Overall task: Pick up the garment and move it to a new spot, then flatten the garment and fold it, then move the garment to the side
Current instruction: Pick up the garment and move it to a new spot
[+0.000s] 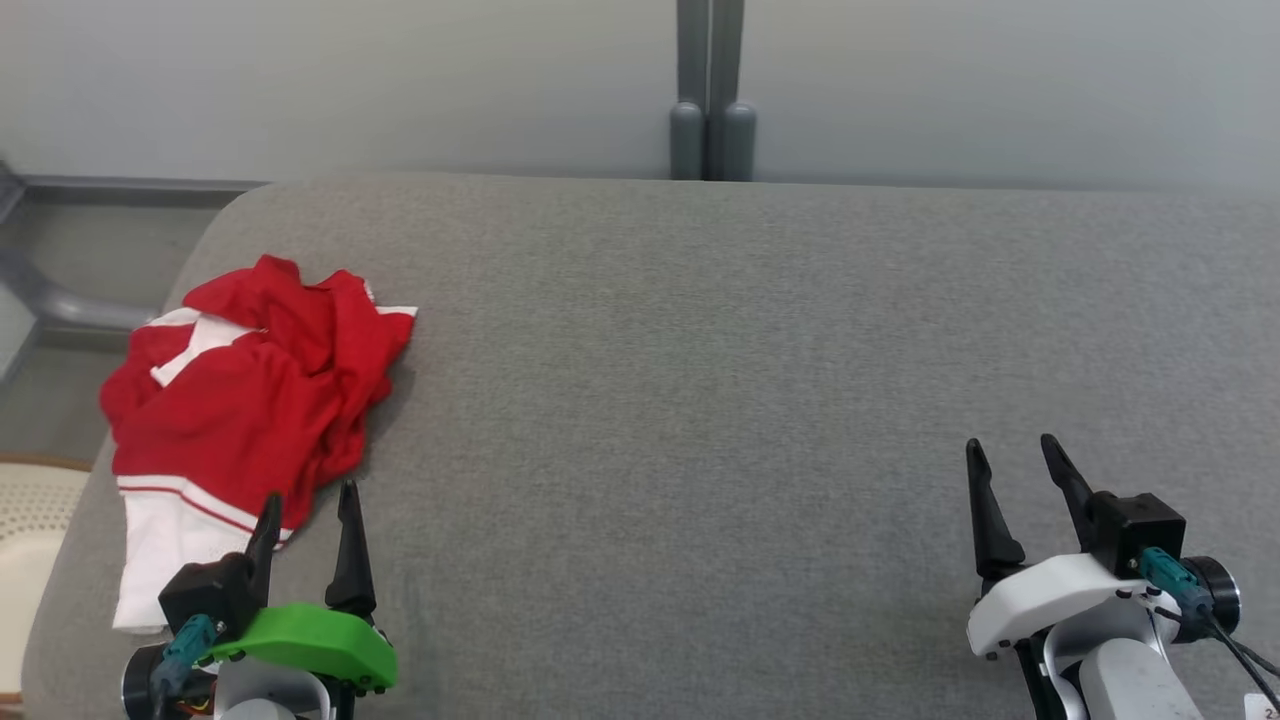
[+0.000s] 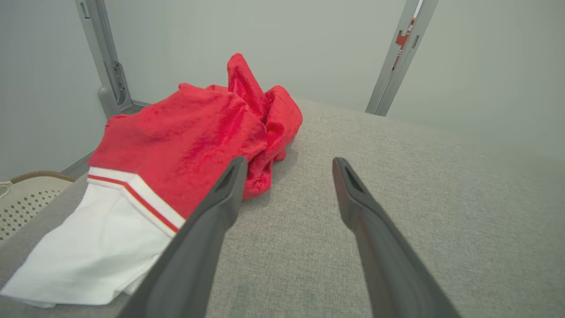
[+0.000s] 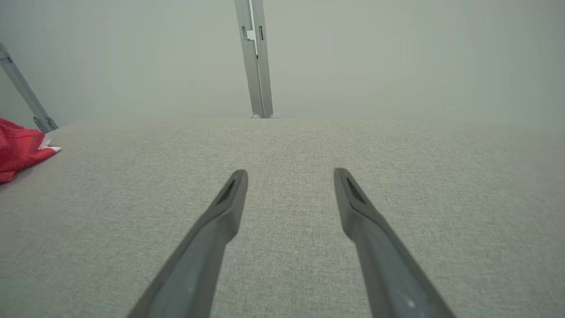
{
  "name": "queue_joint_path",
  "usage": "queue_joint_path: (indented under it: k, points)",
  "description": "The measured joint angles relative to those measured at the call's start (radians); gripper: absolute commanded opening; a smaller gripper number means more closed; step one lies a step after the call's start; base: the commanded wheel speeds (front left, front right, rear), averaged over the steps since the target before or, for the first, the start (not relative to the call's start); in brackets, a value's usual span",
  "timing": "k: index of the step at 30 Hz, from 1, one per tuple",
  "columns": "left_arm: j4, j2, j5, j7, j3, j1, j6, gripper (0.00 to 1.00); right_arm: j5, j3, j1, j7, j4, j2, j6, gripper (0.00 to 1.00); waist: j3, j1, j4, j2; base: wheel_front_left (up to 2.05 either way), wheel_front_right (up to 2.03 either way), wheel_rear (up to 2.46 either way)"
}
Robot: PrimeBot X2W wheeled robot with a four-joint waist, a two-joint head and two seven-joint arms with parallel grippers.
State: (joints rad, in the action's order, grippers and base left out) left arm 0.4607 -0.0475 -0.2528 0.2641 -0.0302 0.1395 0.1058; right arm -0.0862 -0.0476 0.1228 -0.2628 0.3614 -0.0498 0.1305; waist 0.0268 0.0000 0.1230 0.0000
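Nearest, left gripper [image 1: 310, 492] and right gripper [image 1: 1010, 442], both wide open, holding nothing. Crumpled red-and-white garment [image 1: 250, 390] at left end of grey padded surface [image 1: 700, 400], just beyond left gripper, apparently untouched. Nothing done yet; left to do: pick up, relocate, flatten, fold, put aside.
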Motion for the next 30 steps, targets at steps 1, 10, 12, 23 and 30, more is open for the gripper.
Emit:
queue_joint_path:
  k: [1,10,12,23,30]
  points:
    - [0.0,0.0,0.0,0.0,-0.002,0.001,0.0,1.0,0.001,0.009,0.002,0.0,-0.001,0.0,0.0,1.0,0.002,0.0,0.017,0.0,0.0,0.0,0.0]
    - [0.0,0.0,0.006,0.0,-0.014,0.005,-0.004,1.0,0.017,0.078,0.029,0.0,0.01,0.0,0.0,1.0,0.023,0.0,0.183,0.0,0.0,0.0,0.0]
    - [0.0,0.0,0.006,0.0,-0.019,0.004,-0.005,1.0,0.017,0.086,0.032,0.0,0.013,0.001,0.0,1.0,0.026,0.0,0.222,0.0,0.0,0.0,0.0]
    - [-0.037,-0.002,-0.002,0.0,-0.077,-0.025,-0.018,1.0,0.016,0.167,0.093,0.0,0.048,0.002,0.0,1.0,0.053,0.0,0.401,0.0,0.0,0.0,0.0]
    - [-0.051,-0.001,-0.011,0.0,-0.08,-0.028,-0.024,1.0,0.017,0.175,0.109,0.0,0.065,0.001,0.0,1.0,0.085,0.0,0.427,0.0,0.0,0.0,0.0]
